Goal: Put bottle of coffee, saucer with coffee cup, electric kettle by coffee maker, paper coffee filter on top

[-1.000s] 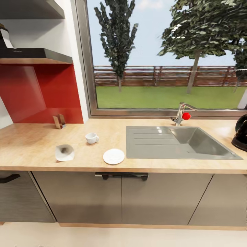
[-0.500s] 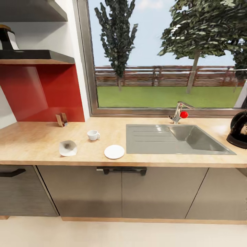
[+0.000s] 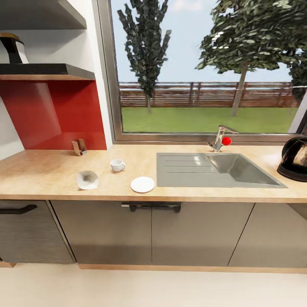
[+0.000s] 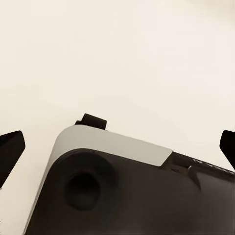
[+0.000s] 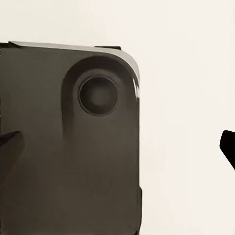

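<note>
Compared w/ the earlier head pictures, the whole scene has slid and become smaller, so the camera (not the things) moved: the robot is backing away from the tabletop (image 3: 42,175) without turning, and more of the electric kettle (image 3: 294,158) shows now at the tabletop's right end, beside the sink (image 3: 256,181). For the task this means nothing is placed yet; I judge the robot is only positioning itself. The paper coffee filter (image 3: 88,180) lies near the front edge, left of the middle; the coffee cup (image 3: 116,165) stands a bit behind it, apart from the saucer (image 3: 142,184), which lies near the front edge just beside the sink's left side. On the shelf (image 3: 51,71) at upper left a dark object shows, approx. the coffee maker or bottle, I cannot tell which. Both arms seem tucked low, wrist cams looking down at the robot's base and the pale floor. The left gripper (image 4: 117,147) and the right gripper (image 5: 117,142) have jaws spread wide, holding nothing.
</note>
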`<state>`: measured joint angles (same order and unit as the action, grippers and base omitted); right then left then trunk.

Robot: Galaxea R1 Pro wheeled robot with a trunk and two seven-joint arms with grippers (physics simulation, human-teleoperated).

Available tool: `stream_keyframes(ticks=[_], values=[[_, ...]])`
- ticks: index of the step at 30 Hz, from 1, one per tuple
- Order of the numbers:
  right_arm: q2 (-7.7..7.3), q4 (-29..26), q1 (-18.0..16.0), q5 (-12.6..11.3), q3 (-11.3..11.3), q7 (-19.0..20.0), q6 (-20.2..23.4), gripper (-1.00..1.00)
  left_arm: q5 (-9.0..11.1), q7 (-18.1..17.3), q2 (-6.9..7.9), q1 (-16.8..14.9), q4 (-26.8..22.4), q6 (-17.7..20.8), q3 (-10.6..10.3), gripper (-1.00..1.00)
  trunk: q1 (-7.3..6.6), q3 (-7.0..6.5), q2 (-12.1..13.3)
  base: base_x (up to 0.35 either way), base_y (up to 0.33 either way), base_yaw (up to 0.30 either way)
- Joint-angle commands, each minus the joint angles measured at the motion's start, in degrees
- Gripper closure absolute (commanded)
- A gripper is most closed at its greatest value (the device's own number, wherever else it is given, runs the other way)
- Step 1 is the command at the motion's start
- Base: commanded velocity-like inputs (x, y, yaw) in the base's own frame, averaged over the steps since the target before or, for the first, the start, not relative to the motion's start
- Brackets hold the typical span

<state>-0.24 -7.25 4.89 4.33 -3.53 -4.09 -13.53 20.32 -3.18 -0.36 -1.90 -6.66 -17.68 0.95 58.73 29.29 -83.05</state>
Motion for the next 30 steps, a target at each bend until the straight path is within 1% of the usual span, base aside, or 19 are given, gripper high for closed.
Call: stream_keyframes(ticks=[1,5,7,8,10,12,14,15,16,17,18,19,22,24,25,26,28,29,30], values=[[0.17,-0.27,0.03,0.42,-0.39,-0.10,0.01,-1.00,0.50,-0.33,0.13,-0.03,0.07,-0.16,0.09,-1.00,0.00,0.04,-0.02,-0.001,0.000,0.000],[1.53,-2.72,-0.02,0.51,-0.38,-0.56,0.79,-1.00,0.75,-0.33,0.40,-0.03,0.07,-0.16,0.16,-1.00,0.00,0.04,-0.02,0.000,0.000,0.000],[2.36,-7.28,-0.11,0.52,-0.36,-1.87,2.95,-1.00,1.17,-0.33,0.51,-0.03,0.07,-0.16,0.18,-1.00,0.00,0.04,-0.02,0.000,0.000,0.000],[2.74,-11.79,-0.18,0.58,-0.35,-3.24,5.68,-1.00,1.50,-0.35,0.55,-0.03,0.07,-0.16,0.18,-1.00,0.00,0.04,-0.02,0.000,0.000,0.000],[3.03,-17.19,-0.23,0.68,-0.33,-4.69,9.45,-1.00,1.77,-0.37,0.57,-0.03,0.05,-0.16,0.17,-1.00,0.00,0.04,-0.02,0.000,0.000,0.000],[3.56,-29.33,-0.30,0.89,-0.08,-6.46,18.03,-1.00,2.11,-0.39,0.74,-0.03,0.02,-0.16,0.13,-1.00,0.00,0.04,-0.02,0.000,0.000,0.000],[4.18,-35.10,-0.42,1.15,0.23,-6.87,21.49,-1.00,2.19,-0.40,0.83,-0.03,0.01,-0.16,0.12,-1.00,0.00,0.04,-0.02,0.000,0.000,0.000],[5.02,-40.41,-0.56,1.75,0.69,-7.10,24.09,-1.00,2.25,-0.41,0.93,-0.03,0.00,-0.16,0.12,-1.00,0.00,0.04,-0.02,0.000,0.000,0.000],[5.46,-42.86,-0.64,2.17,0.96,-7.17,25.10,-1.00,2.27,-0.41,1.01,-0.03,-0.01,-0.16,0.11,-1.00,0.00,0.04,-0.02,0.000,0.000,0.000],[6.41,-47.49,-0.90,3.21,1.51,-7.26,26.76,-1.00,2.28,-0.41,1.15,-0.03,-0.01,-0.15,0.11,-1.00,0.00,0.04,-0.02,0.000,0.000,0.000],[6.91,-49.64,-1.13,3.77,1.79,-7.28,27.49,-1.00,2.28,-0.41,1.22,-0.03,-0.01,-0.13,0.11,-1.00,0.00,0.04,-0.02,0.000,0.000,0.000],[7.98,-53.58,-1.75,4.96,2.39,-7.30,28.81,-1.00,2.27,-0.42,1.35,-0.03,-0.02,-0.13,0.11,-1.00,0.00,0.04,-0.02,0.000,0.000,0.000],[10.16,-60.06,-3.30,7.30,3.88,-7.34,30.71,-1.00,2.25,-0.42,1.52,-0.03,-0.02,-0.10,0.11,-1.00,0.00,0.04,-0.02,0.000,0.000,0.000],[10.24,-65.98,-6.37,9.35,5.69,-7.38,31.73,-1.00,2.18,-0.42,1.66,-0.03,-0.04,-0.09,0.11,-1.00,0.00,0.04,-0.02,0.000,0.000,0.000],[10.24,-66.90,-7.05,9.57,6.03,-7.37,31.81,-1.00,2.16,-0.42,1.68,-0.03,-0.05,-0.09,0.11,-1.00,0.00,0.04,-0.02,0.000,0.000,0.000],[10.24,-70.83,-11.04,10.02,7.39,-7.06,32.19,-1.00,2.07,-0.42,1.77,-0.03,-0.09,-0.08,0.11,-1.00,0.00,0.04,-0.02,0.000,0.000,0.000],[10.24,-72.78,-13.80,10.07,7.94,-6.93,33.39,-1.00,2.04,-0.42,1.92,-0.03,-0.14,-0.08,0.11,-1.00,0.00,0.04,-0.02,0.000,0.000,0.000],[10.24,-73.93,-15.69,10.03,8.18,-6.89,35.09,-1.00,2.02,-0.42,2.09,-0.03,-0.16,-0.08,0.11,-1.00,0.00,0.04,-0.02,0.000,0.000,0.000],[10.24,-75.66,-19.43,9.81,8.48,-6.84,38.62,-1.00,1.91,-0.44,2.44,-0.03,-0.14,-0.11,-0.03,-1.00,0.00,0.04,-0.02,0.000,0.000,0.000]])
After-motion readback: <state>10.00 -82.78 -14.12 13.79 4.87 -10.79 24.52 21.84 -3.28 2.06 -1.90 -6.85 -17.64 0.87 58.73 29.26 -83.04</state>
